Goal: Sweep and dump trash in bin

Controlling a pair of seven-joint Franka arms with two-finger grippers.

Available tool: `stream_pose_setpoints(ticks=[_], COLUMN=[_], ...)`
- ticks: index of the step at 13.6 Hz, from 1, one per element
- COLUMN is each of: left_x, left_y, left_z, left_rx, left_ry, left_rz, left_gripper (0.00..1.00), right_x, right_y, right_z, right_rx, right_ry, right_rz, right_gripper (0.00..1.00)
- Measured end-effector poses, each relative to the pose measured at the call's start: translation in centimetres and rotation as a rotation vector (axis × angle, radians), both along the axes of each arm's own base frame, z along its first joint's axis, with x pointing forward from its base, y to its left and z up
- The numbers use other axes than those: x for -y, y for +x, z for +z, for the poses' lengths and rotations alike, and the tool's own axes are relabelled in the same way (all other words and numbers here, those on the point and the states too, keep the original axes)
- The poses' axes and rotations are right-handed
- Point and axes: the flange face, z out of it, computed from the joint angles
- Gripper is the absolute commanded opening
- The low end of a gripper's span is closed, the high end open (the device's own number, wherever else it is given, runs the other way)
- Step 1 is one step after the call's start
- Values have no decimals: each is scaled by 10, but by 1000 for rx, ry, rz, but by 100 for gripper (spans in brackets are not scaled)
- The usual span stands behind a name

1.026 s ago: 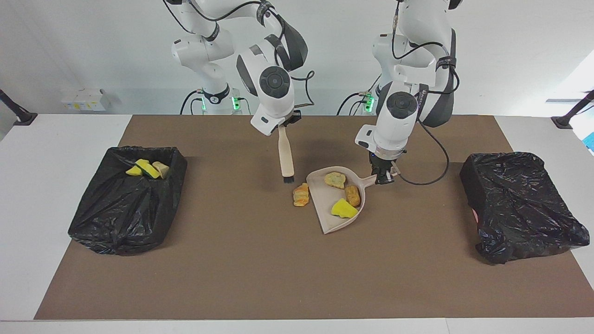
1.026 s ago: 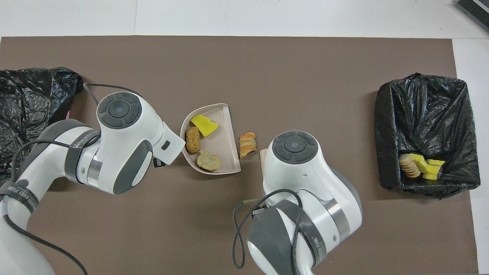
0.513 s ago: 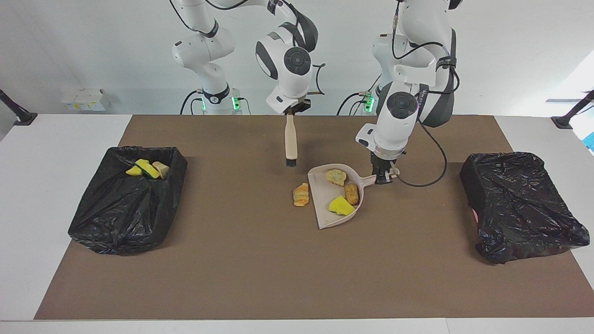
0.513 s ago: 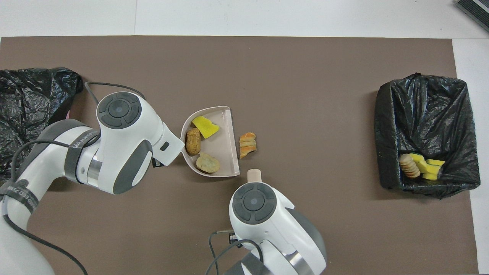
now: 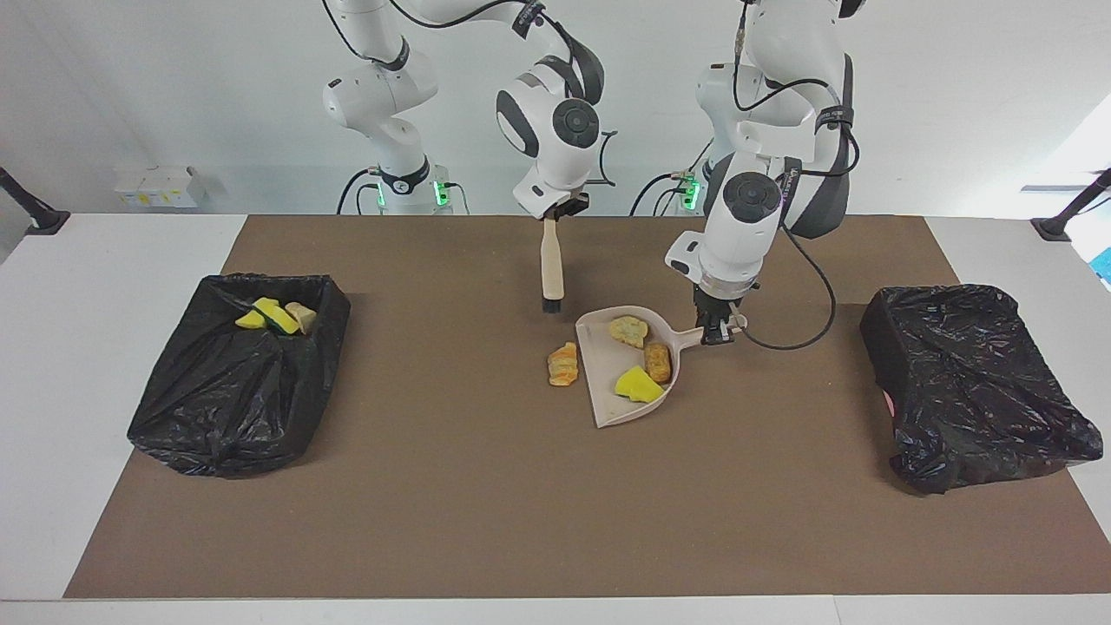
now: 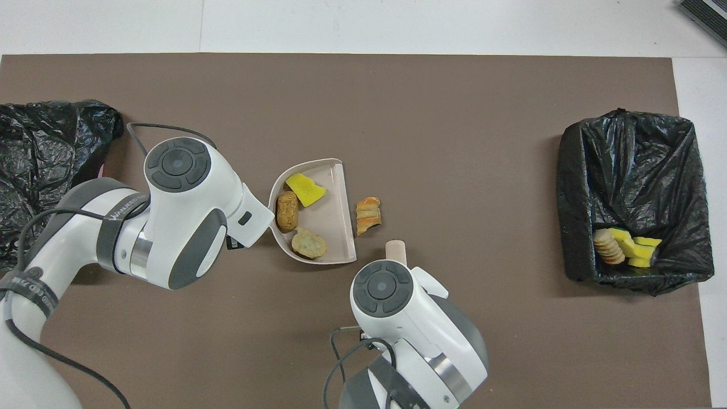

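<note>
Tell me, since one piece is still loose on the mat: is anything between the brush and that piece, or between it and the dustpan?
Nothing visible. The orange piece lies just outside the dustpan lip; the brush hangs nearby.

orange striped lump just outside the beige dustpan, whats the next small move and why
Probably bring the beige-handled brush, held shut in the right gripper, down beside the orange striped lump and push it over the beige plastic dustpan lip. Three pieces already lie in the pan, whose handle the left gripper holds; this lump lies just outside its open edge.
</note>
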Motion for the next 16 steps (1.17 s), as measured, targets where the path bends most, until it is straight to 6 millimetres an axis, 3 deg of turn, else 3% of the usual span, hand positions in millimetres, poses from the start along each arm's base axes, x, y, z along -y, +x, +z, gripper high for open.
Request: stream_pose_setpoints(ticks=[4, 7, 12, 16], left_x=[0, 0, -1, -2], left_y=[0, 0, -1, -1], left_z=[-1, -1, -3, -4], left_rx=[0, 0, -1, -2], left_ry=[0, 0, 0, 1], left_rz=[0, 0, 1, 1], left_gripper=[0, 0, 0, 0], right_x=[-17, -26, -59, -60], right_y=[53, 82, 69, 68], right_z=[-29, -30, -21, -11], right_rx=[81, 84, -23, -60], right_ry=[25, 75, 287, 333], right_rz=[10, -11, 69, 93], right_gripper=[0, 0, 0, 0])
